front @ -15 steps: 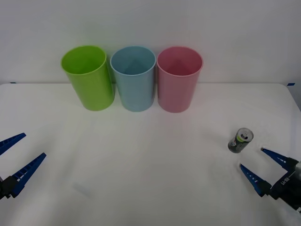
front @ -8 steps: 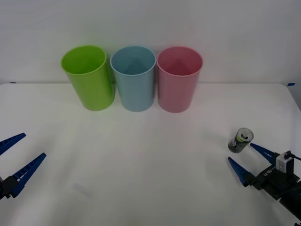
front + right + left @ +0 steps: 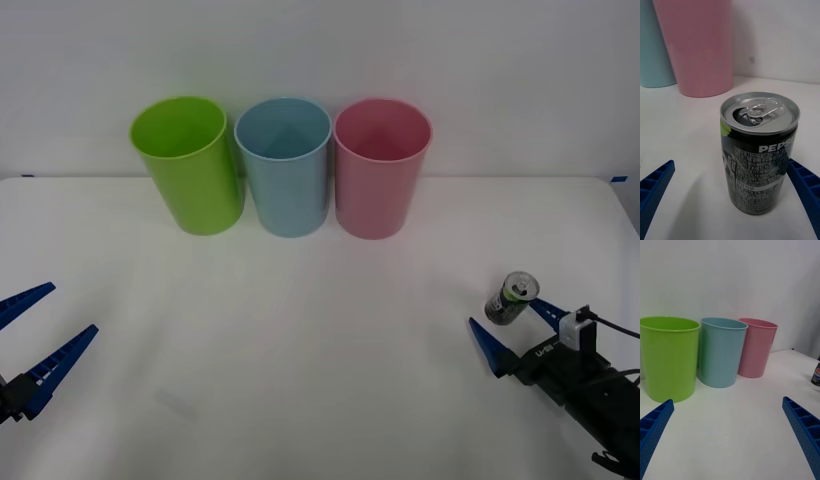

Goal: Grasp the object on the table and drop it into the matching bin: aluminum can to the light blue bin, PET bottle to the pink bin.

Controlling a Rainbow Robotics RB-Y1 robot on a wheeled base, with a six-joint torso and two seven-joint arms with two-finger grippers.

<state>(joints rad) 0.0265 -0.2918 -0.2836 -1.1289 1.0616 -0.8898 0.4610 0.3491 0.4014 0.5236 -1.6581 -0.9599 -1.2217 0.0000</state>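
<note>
Grasp pending: right gripper, blue fingers spread, straddles small dark aluminium can at lower right; centre before closing. Left gripper open, idle lower left.

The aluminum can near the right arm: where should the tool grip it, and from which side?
Grip the aluminum can across its straight round wall at mid-height, coming in level from the robot's side. It stands upright on the table, apart from the bins, lid up. The open right tool already has a finger on each side; the lid rim gives poorer purchase.
</note>
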